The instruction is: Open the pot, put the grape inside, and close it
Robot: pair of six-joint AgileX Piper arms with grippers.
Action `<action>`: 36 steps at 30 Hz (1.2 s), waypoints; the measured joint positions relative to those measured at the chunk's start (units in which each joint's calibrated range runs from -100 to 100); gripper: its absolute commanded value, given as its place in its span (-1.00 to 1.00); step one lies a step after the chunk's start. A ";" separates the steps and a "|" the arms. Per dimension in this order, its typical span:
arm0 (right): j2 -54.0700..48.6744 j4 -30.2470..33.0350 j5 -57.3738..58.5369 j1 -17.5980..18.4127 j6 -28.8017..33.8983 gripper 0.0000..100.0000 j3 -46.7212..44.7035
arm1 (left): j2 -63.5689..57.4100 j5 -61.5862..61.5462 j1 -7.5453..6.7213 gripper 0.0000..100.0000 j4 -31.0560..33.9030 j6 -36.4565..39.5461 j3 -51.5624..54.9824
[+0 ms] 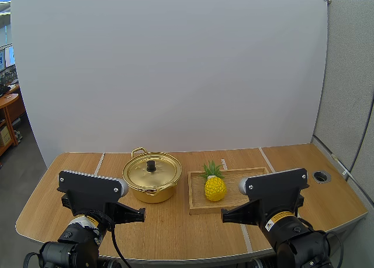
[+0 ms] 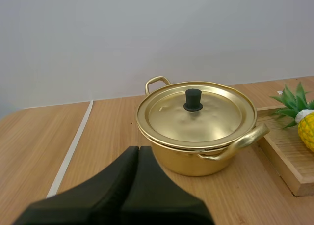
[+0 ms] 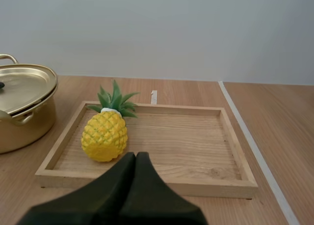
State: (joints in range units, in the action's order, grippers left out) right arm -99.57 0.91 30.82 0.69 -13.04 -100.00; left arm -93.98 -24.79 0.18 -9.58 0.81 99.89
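With the left gripper [image 2: 138, 149] and right gripper [image 3: 136, 155] both closed and empty, an off-centre pinch could slip off the lid [image 2: 218, 121] and its small knob [image 2: 193, 99].

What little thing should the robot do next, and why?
Probably just rest the left end effector. It is shut and faces the golden pot, whose lid is on. The lid can stay on, as no grape is left outside to put in.
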 measured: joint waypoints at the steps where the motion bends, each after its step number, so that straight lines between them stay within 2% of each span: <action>1: 0.00 -0.12 0.13 -0.07 0.00 -1.00 0.00 | 0.00 -0.06 0.00 -1.00 0.00 0.01 0.00; 5: 0.00 -0.12 0.34 -0.21 0.00 -1.00 0.00 | 0.00 -0.49 0.08 -1.00 0.00 2.25 0.00; 10: 0.00 -0.12 0.34 -0.29 0.00 -1.00 0.00 | 0.00 -0.49 0.85 -1.00 0.00 3.39 0.00; 36: 0.00 -0.12 0.50 -0.29 0.00 -1.00 0.00 | -0.94 -0.47 0.85 -1.00 0.00 4.60 0.11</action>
State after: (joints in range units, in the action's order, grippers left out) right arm -99.57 0.79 31.32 0.40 -13.04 -100.00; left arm -94.92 -25.26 1.03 -9.58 5.41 100.00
